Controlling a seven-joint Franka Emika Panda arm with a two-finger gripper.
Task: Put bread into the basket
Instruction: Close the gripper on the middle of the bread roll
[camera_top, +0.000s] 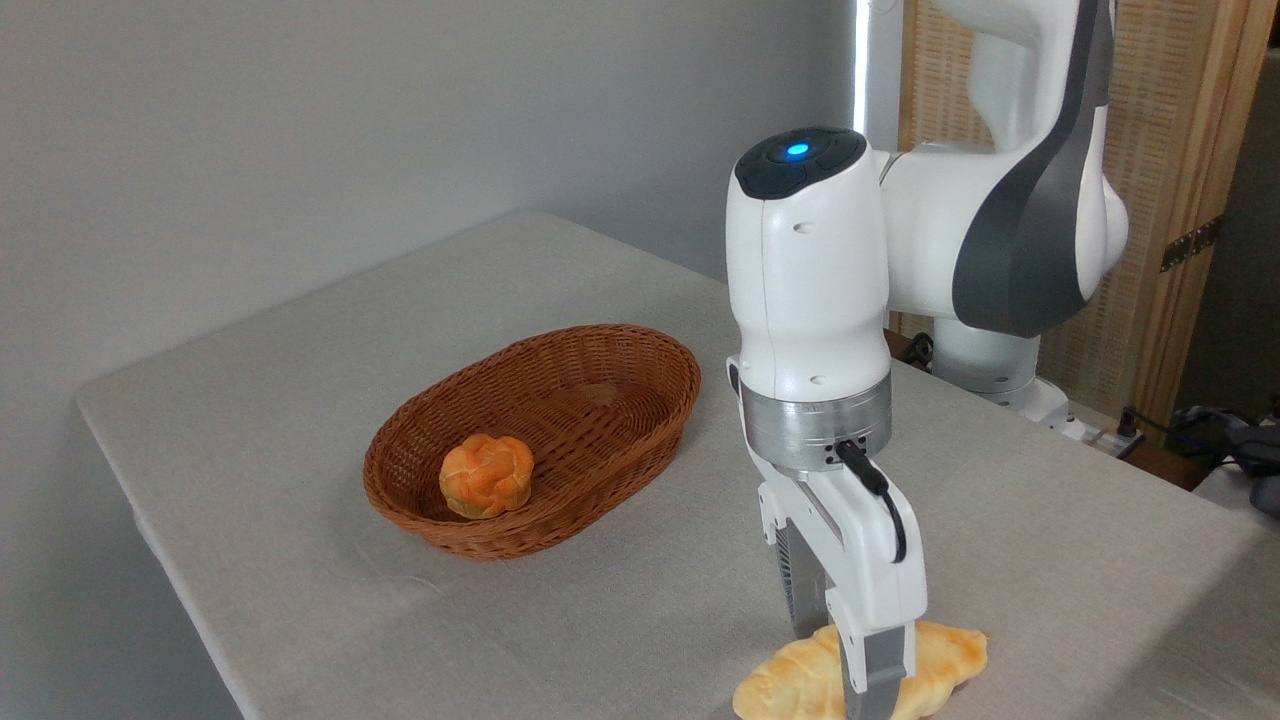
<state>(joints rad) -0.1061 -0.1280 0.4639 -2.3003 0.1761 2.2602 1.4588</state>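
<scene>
One arm on my feed; fingers (868, 655) straddle bread (945, 655) at surface (300, 480) near edge, grip unclear to me. Basket (600, 400) mid-surface holds bun (486, 475). Grey wall (300, 130) behind.

Light: we see soft, even daylight, bright | Source: a glaring white strip (866, 70) behind the arm (1000, 230) | Shadows: faint, under the basket (640, 350) on the table (300, 420) | Glare: blue lamp (797, 150) glows on the wrist | Focus: sharp overall, no blur we can detect
</scene>
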